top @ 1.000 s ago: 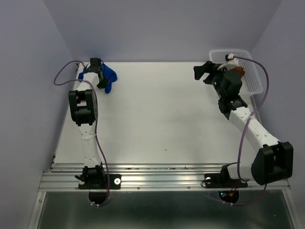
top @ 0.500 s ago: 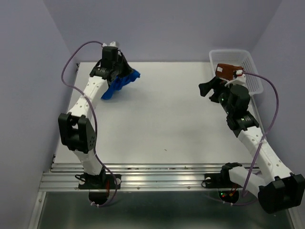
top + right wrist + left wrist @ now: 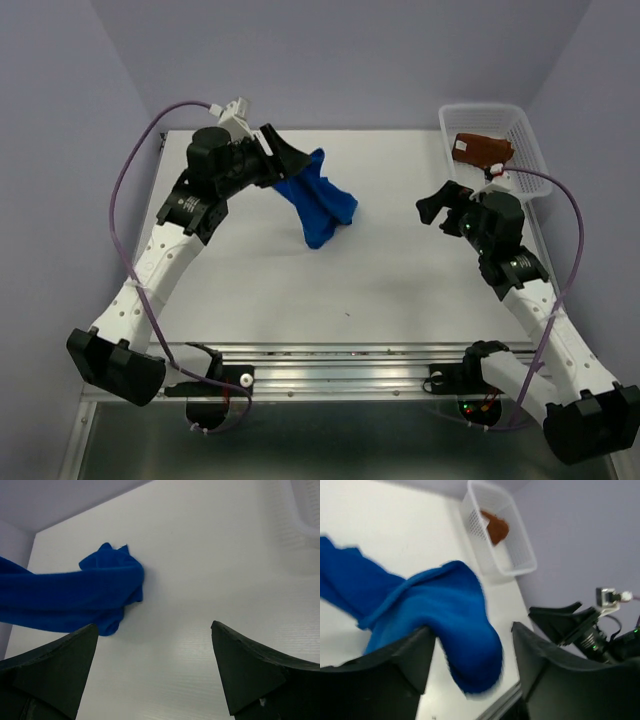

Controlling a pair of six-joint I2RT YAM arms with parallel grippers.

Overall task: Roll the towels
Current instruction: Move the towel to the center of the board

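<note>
Both grippers stand spread: the blue towel [image 3: 320, 205] flies free just beyond the left gripper [image 3: 290, 165], its length trailing rightward toward the empty right gripper [image 3: 432, 203].

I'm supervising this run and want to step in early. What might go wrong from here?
The blue towel flies bunched from the open left gripper: it may land crumpled, hard to roll. The brown towel lies in the white basket; the open right gripper may drag the basket when lifting it out.
</note>
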